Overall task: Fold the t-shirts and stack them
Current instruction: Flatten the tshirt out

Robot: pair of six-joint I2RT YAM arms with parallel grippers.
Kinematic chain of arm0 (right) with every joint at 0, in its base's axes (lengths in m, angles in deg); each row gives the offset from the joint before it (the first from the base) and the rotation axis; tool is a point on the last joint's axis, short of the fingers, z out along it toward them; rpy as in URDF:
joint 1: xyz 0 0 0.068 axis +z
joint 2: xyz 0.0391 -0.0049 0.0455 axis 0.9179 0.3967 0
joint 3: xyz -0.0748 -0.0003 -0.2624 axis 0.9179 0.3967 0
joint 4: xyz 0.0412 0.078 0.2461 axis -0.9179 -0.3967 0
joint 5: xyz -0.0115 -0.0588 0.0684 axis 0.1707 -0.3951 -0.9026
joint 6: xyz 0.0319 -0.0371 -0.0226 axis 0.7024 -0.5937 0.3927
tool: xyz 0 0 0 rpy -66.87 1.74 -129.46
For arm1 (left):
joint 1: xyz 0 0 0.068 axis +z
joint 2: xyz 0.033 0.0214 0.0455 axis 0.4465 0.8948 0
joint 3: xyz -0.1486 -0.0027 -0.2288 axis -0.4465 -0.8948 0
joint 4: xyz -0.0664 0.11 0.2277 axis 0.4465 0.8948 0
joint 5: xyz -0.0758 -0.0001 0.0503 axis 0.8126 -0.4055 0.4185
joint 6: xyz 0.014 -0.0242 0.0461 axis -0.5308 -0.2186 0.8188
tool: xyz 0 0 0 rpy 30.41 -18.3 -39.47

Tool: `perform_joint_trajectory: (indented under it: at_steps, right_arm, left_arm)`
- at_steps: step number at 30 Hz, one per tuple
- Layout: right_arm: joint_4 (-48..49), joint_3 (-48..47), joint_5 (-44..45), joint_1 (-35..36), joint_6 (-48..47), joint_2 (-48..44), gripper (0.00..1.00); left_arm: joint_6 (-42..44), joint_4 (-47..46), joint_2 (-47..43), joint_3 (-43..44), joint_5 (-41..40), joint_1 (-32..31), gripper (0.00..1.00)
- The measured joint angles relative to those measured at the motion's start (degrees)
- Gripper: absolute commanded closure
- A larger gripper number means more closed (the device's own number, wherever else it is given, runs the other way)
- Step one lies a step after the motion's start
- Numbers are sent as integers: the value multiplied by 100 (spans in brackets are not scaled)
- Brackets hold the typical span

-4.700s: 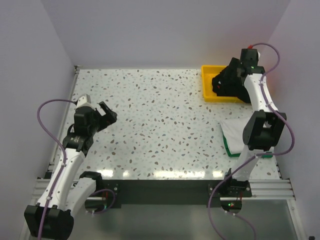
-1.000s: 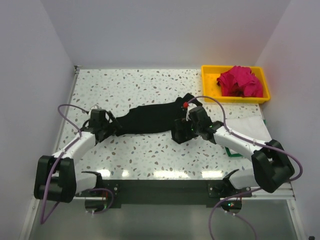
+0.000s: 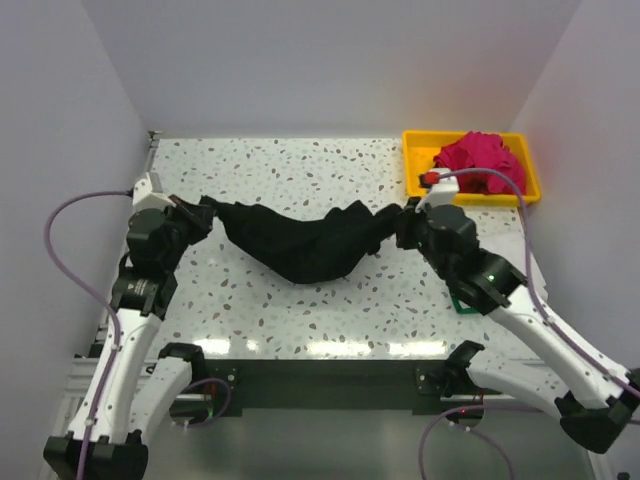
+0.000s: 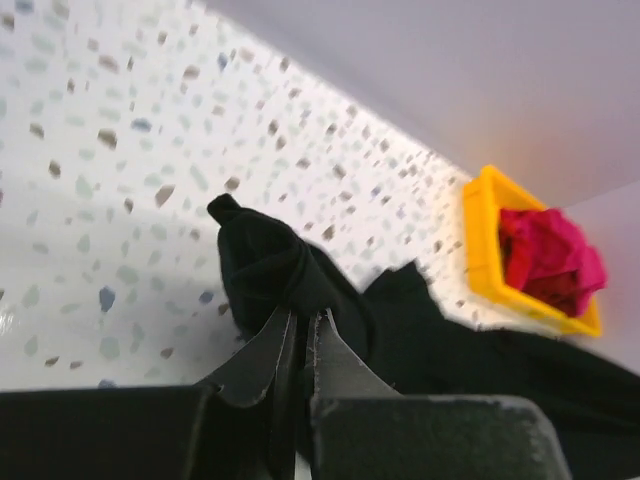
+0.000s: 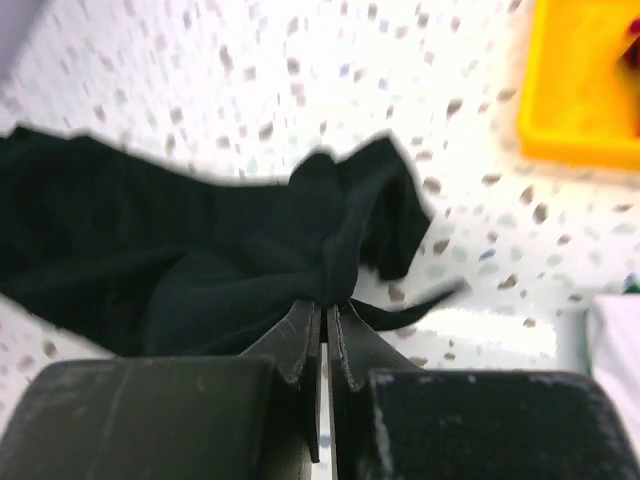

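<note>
The black t-shirt (image 3: pixel 305 243) hangs between my two grippers above the speckled table, its middle sagging down. My left gripper (image 3: pixel 205 212) is shut on its left end, seen bunched at the fingertips in the left wrist view (image 4: pixel 275 275). My right gripper (image 3: pixel 402 225) is shut on its right end, with the cloth gathered at the jaws (image 5: pixel 335 270). A magenta t-shirt (image 3: pixel 478 162) lies crumpled in the yellow tray (image 3: pixel 415 170). A white t-shirt (image 3: pixel 515 255) lies folded on a green one (image 3: pixel 460 303) at the right, mostly hidden by my right arm.
The yellow tray stands at the table's back right corner. Pale grey walls close in the back and both sides. Both arm bases and their cables sit at the near edge.
Both grippers have closed on the black t-shirt's ends and lifted it off the table, moving apart and toward the back. The shirt now hangs stretched instead of lying flat.
</note>
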Motion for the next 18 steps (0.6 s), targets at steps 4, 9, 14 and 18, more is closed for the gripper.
perform_joint_trajectory:
  at_steps: [4, 9, 14, 18]
  right_arm:
    - [-323, -765, 439, 0, -90, -732, 100]
    - [-522, -1698, 730, 0, -306, -909, 100]
    - [-544, -2367, 1123, 0, -634, -645, 100]
    - [-498, -2697, 1294, -63, -907, 0, 100]
  left_arm:
    - [-2, 435, -546, 935, -133, 0, 100]
    - [-2, 673, -599, 1932, -404, 0, 100]
    - [2, 739, -199, 2448, -608, 0, 100]
    - [50, 688, 713, 2765, -658, 0, 100]
